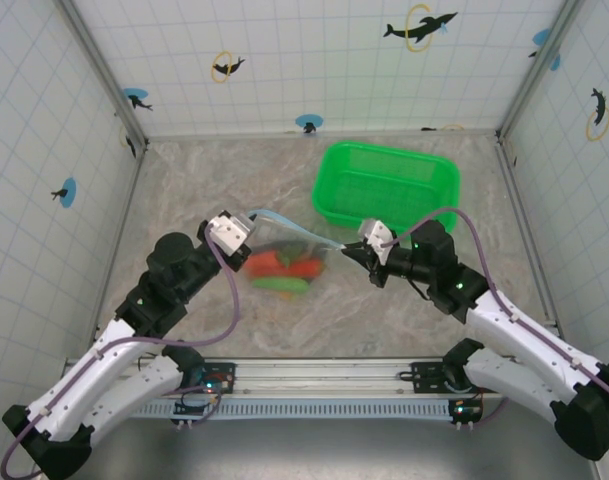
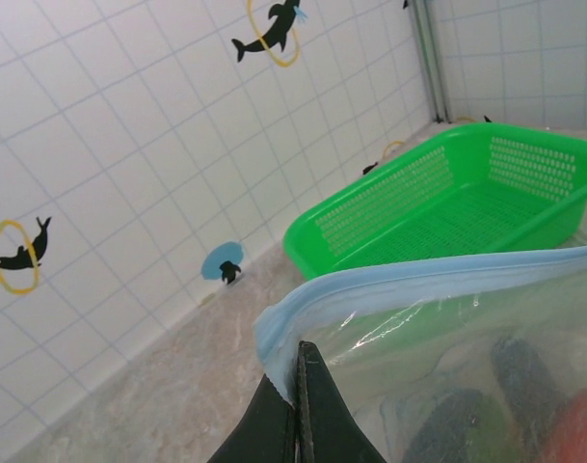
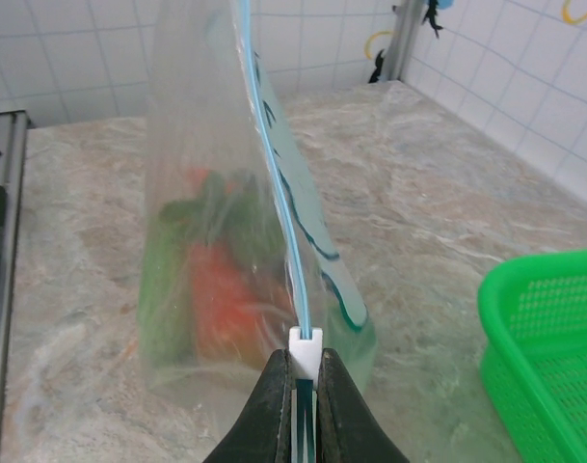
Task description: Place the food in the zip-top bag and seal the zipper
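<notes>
2 pinches on the zipper: left hand, right hand.

Green plastic basket on marbled tabletop, near tiled walls with dolphin stickers.

1 clear bag, 1 green basket, 2 robot arms: L arm, R arm. Toy veg in bag: too blurry to count.

White tiled walls enclose a marbled tabletop.
</notes>
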Controlling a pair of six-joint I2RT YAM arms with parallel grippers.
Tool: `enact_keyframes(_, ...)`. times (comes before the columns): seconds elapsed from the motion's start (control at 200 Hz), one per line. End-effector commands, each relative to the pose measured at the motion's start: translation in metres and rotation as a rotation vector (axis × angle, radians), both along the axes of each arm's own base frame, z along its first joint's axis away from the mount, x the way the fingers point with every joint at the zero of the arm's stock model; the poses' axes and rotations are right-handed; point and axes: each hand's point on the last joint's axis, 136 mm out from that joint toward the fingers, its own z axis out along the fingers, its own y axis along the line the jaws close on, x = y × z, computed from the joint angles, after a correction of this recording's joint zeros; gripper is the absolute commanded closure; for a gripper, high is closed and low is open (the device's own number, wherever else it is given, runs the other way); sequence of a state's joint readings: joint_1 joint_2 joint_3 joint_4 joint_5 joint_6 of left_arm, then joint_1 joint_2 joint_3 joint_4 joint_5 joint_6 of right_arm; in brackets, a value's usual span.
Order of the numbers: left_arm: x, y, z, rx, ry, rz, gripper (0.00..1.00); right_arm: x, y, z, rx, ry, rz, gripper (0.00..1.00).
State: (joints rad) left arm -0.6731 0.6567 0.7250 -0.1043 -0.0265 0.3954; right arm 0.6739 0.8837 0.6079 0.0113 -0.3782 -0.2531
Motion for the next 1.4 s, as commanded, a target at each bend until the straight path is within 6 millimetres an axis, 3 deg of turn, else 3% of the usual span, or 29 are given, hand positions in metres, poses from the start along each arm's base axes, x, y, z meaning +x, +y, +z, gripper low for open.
enact_keyframes(0.0,0.009,0.032,0.04,-0.091,-0.134,0.165,1.0,0.014,-0.024,-0.026,-0.072,0.027,-0.144,1.0)
enact_keyframes(0.355,0.009,0.043,0.037,-0.078,-0.156,0.218,1.0,0.013,-0.045,-0.042,-0.151,0.041,-0.216,1.0)
enact_keyframes(0.545,0.01,0.045,0.038,-0.083,-0.153,0.231,1.0,0.025,-0.068,-0.049,-0.204,-0.005,-0.355,1.0)
enact_keyframes(0.741,0.006,0.025,0.025,-0.101,-0.045,0.125,1.0,0.02,-0.059,-0.009,-0.108,-0.057,-0.325,1.0)
enact_keyframes(0.881,-0.003,0.012,0.012,-0.221,0.105,0.055,1.0,0.017,-0.057,0.018,-0.057,-0.088,-0.329,1.0)
enact_keyframes(1.071,-0.047,-0.019,-0.009,-0.369,0.37,-0.204,1.0,0.005,-0.061,0.029,-0.059,-0.07,-0.323,1.0)
enact_keyframes(1.211,-0.069,-0.019,-0.017,-0.427,0.511,-0.25,1.0,-0.001,-0.07,0.044,-0.054,-0.081,-0.347,1.0)
enact_keyframes(1.311,-0.073,-0.016,-0.03,-0.478,0.59,-0.225,1.0,0.002,-0.075,0.05,-0.057,-0.094,-0.374,1.0)
enact_keyframes(1.391,-0.058,-0.008,-0.057,-0.526,0.656,-0.105,1.0,0.006,-0.07,0.04,-0.067,-0.082,-0.369,1.0)
